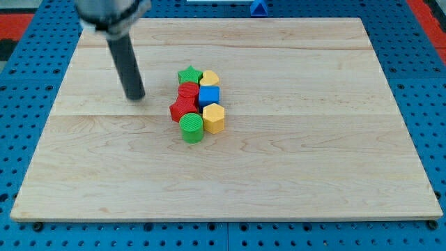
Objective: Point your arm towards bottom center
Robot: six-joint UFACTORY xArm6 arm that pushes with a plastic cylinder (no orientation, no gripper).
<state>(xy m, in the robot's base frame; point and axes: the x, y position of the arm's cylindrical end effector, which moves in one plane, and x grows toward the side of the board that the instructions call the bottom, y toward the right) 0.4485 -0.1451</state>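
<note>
My dark rod comes down from the view's top left, and my tip (134, 96) moves low over the wooden board (313, 160) to the left of a tight cluster of blocks. The cluster holds a green star (189, 75), a yellow block (210, 79), a red block (188, 90), a blue cube (209, 95), a red star (183, 109), a yellow hexagon (214, 118) and a green cylinder (191, 128). My tip is apart from the cluster, about a block's width and a half left of the red block.
The board lies on a blue perforated table (28, 139). A small blue object (258, 8) sits beyond the board's top edge. A red area (21, 21) shows at the view's top left corner.
</note>
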